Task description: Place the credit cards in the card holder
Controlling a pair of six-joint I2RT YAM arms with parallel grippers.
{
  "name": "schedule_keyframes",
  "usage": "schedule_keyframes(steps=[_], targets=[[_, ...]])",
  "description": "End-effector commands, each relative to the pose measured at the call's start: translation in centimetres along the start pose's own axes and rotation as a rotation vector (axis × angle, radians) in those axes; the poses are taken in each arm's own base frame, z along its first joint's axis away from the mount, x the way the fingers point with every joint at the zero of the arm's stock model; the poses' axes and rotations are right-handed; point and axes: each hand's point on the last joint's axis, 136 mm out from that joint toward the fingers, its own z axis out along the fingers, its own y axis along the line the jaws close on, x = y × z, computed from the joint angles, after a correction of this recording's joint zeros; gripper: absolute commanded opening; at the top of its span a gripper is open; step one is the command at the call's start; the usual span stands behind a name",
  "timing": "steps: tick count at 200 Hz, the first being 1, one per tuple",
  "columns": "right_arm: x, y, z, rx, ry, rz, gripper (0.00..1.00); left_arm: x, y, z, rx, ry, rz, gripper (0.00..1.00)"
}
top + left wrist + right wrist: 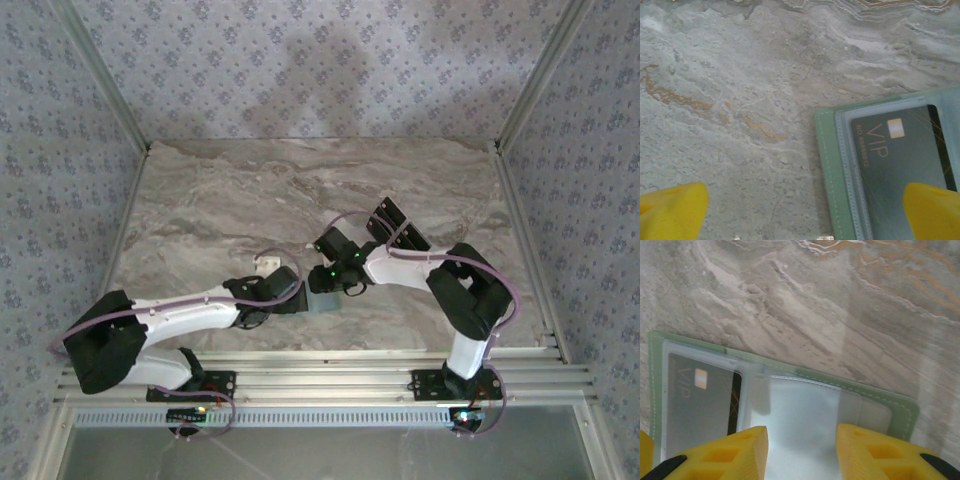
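Note:
The card holder (325,303) lies open on the marble table between my two grippers. Its sage-green edge (830,165) frames clear sleeves. One dark credit card (900,160) marked VIP sits inside the left sleeve (695,400). The other sleeve (805,410) is washed out by glare. My left gripper (805,205) is wide open, one fingertip (932,212) over the holder's corner and the other over bare table. My right gripper (802,440) hovers over the glaring sleeve, jaws apart, nothing seen between them. Flat black pieces, seemingly more credit cards (385,216), lie behind my right forearm.
A small white part juts from my left wrist. Patterned walls with metal rails (520,190) enclose the table on three sides. Bare marble (260,190) stretches toward the back.

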Motion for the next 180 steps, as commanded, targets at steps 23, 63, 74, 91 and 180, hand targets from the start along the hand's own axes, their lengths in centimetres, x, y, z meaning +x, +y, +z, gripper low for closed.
schedule_keyframes(steps=[23, 63, 74, 91, 180], targets=[[1.7, 0.4, 1.4, -0.022, 0.064, 0.041, 0.43, -1.0, -1.3, -1.1, 0.053, -0.058, -0.008, 1.00], [2.0, 0.2, 1.9, -0.023, 0.072, 0.055, 0.43, -0.4, -2.3, -1.5, 0.094, -0.078, -0.005, 1.00], [2.0, 0.2, 1.9, -0.022, 0.070, 0.055, 0.43, -0.1, -2.6, -1.6, 0.107, -0.085, -0.002, 1.00], [2.0, 0.1, 1.9, -0.018, 0.071, 0.080, 0.43, 0.2, -3.1, -1.7, 0.125, -0.100, 0.001, 1.00], [2.1, 0.2, 1.9, -0.021, 0.071, 0.090, 0.43, 0.1, -5.3, -0.8, 0.134, -0.108, 0.041, 1.00]])
